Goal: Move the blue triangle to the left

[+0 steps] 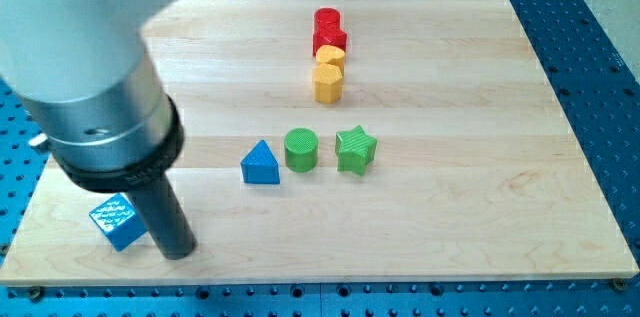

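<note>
Ribbed plastic blocks on wooden board (pixel 480 207): one blue triangle (pixel 261 164), one blue cube (pixel 115 221) left of my tip (pixel 178 253); rod jawless.

On the wooden counter (pixel 480 207), a green cylinder (pixel 300 149) sits beside a green star (pixel 355 149). Two red blocks (pixel 328 29) and two yellow blocks (pixel 328 72) form a column near the view's top. A blue cube (pixel 113 221) lies at bottom left.

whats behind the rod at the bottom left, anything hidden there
A blue cube sits at the view's left of the rod, its right edge covered by it. My tip rests on the board, well left of the blue triangle. Anything else behind the rod cannot be seen.
</note>
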Controlling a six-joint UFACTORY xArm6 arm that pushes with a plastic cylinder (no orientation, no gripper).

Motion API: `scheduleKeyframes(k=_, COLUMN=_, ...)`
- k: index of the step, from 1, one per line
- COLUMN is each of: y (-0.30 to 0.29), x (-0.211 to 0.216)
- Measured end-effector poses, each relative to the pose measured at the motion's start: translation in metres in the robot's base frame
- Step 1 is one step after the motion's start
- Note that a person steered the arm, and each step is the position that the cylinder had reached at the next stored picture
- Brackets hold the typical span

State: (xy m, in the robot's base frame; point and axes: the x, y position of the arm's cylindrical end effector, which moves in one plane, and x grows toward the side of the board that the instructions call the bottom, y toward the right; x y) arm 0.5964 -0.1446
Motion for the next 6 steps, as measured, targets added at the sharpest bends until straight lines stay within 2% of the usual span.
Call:
scheduleKeyframes(k=1, y=-0.025, x=-0.022)
scheduleKeyframes(k=2, y=0.002, x=-0.024)
scheduleKeyframes(k=3, y=0.147, x=-0.024)
scheduleKeyframes(k=4, y=0.19, x=-0.074)
scheduleKeyframes(k=6, y=0.036, x=-0.09)
